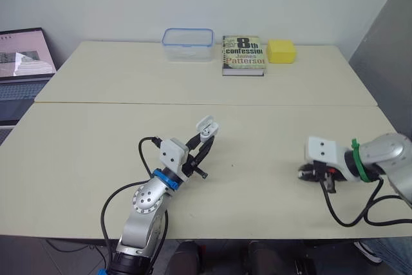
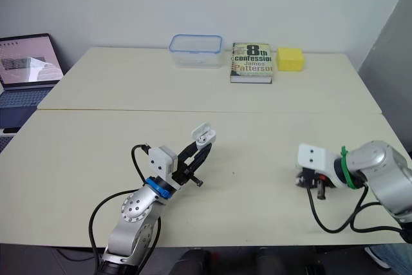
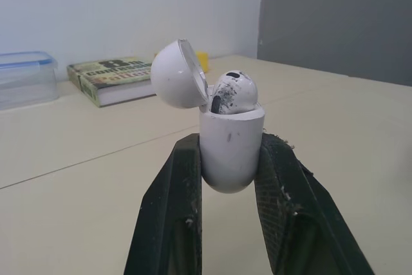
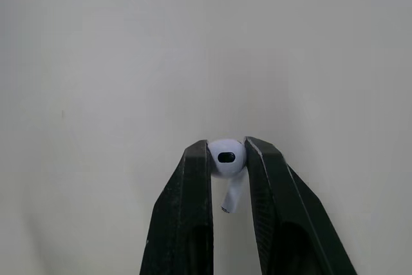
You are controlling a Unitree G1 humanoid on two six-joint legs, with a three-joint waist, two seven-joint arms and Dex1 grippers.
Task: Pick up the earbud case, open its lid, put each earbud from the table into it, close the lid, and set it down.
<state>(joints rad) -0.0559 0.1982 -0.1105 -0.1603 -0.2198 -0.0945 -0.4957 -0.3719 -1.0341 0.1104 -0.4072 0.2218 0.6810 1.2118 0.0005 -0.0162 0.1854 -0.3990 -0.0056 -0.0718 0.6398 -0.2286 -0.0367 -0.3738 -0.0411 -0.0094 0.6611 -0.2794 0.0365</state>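
Observation:
My left gripper (image 1: 203, 141) is shut on the white earbud case (image 3: 230, 149), held up above the front middle of the table. The case lid (image 3: 178, 74) stands open, and one earbud (image 3: 233, 93) sits inside the case. At the right of the table my right gripper (image 4: 227, 151) is down at the table top, shut on the second white earbud (image 4: 226, 157), whose stem hangs between the fingers. In the eye views that gripper (image 1: 311, 172) points left, low over the table.
Along the table's (image 1: 96, 133) far edge stand a clear plastic box (image 1: 187, 44) with a blue rim, a book (image 1: 243, 55) and a yellow block (image 1: 281, 51). A laptop (image 1: 22, 62) sits at the far left. A grey panel rises on the right.

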